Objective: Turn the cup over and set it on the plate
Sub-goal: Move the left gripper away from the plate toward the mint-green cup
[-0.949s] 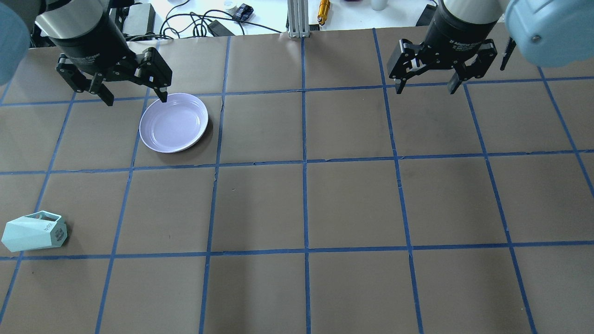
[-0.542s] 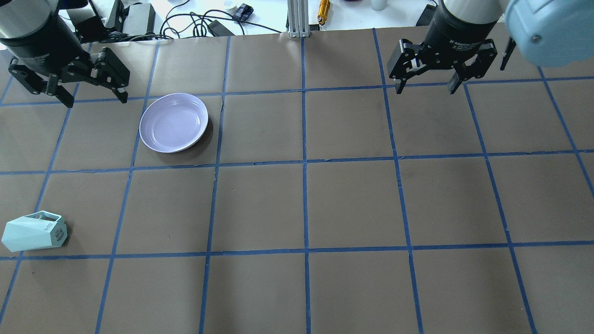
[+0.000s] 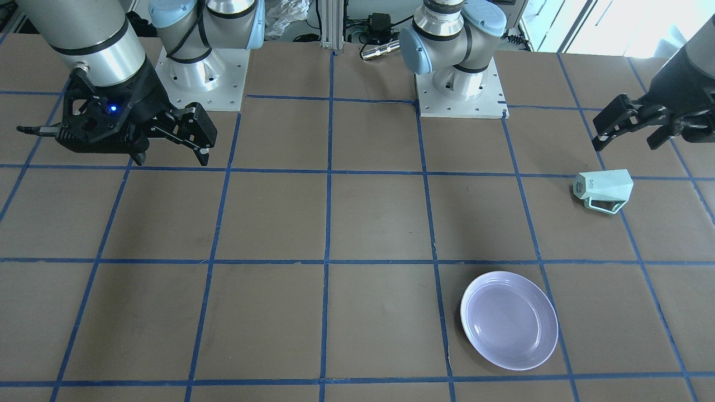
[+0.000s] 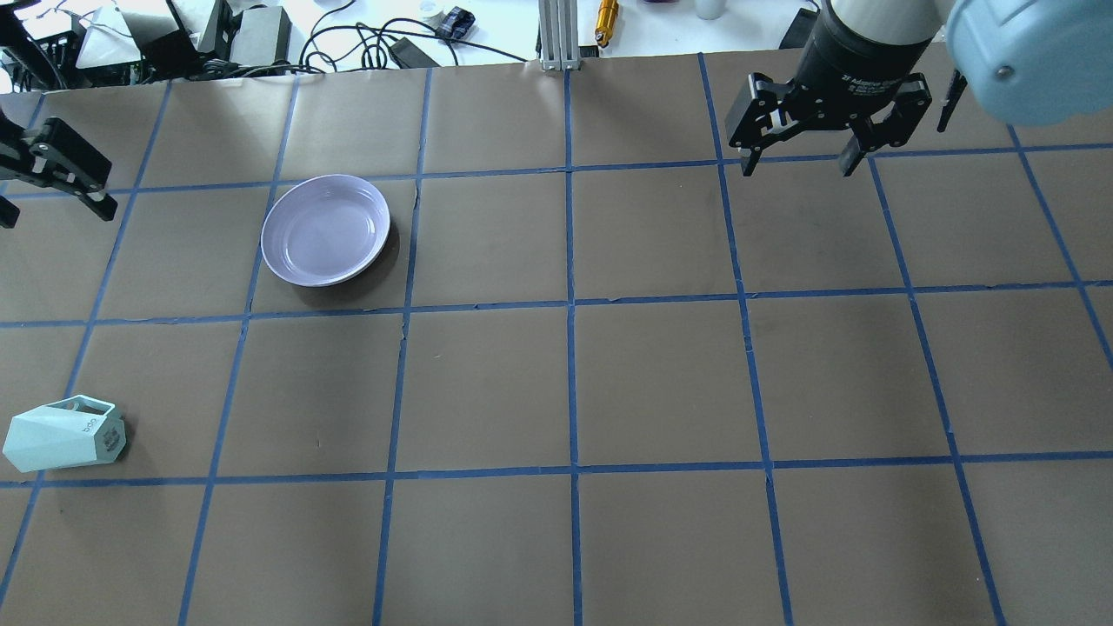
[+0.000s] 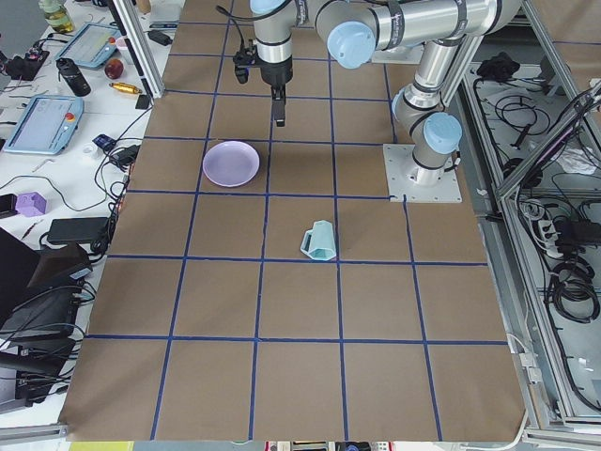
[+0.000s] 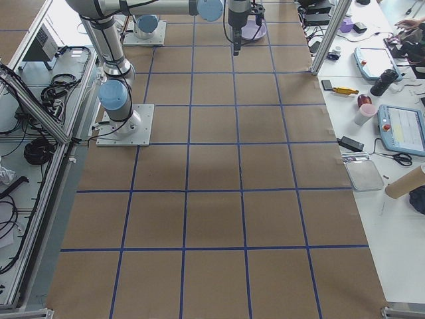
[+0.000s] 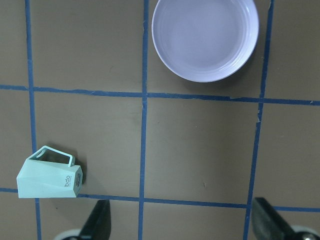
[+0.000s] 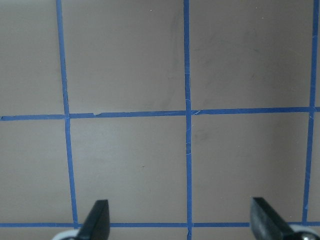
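Cup looks rigid and light, probably glazed ceramic: faceted, slick, liable to chip. A pinch across two opposite flat facets seems safer than taking the thin angular handle. It lies on its side on the brown paper counter, well apart from the plate, with its lettered base towards the plate. The plate is shallow, glossy lavender and bare. The left hand hovers wide open and empty on the plate's cup side. The right hand, also open and empty, hangs far from the plate.
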Controlling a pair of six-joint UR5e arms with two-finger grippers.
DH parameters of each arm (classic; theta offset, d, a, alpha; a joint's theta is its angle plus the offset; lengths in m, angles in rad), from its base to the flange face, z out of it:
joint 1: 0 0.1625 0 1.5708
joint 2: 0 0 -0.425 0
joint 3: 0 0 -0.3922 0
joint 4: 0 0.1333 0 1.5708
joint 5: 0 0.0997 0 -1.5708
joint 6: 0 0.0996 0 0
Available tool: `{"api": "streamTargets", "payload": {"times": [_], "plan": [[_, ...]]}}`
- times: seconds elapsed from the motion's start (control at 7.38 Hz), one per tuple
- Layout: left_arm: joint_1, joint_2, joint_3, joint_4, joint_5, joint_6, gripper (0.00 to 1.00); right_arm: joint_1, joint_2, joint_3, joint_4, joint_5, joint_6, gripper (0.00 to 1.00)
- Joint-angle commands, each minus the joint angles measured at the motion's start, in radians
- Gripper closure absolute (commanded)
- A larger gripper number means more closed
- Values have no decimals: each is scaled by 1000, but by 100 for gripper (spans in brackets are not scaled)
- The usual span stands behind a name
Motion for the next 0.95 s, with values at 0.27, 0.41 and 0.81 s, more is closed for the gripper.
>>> {"api": "streamTargets", "payload": {"times": [0.27, 0.41, 0.81], "plan": [[222, -32, -76, 47, -7, 306, 0, 0, 0, 0, 0, 0, 0, 0], [278, -56, -91, 82, -12, 340, 0, 0, 0, 0, 0, 0, 0, 0], [422, -145, -115, 110, -79, 537, 0, 0, 0, 0, 0, 0, 0, 0]]}}
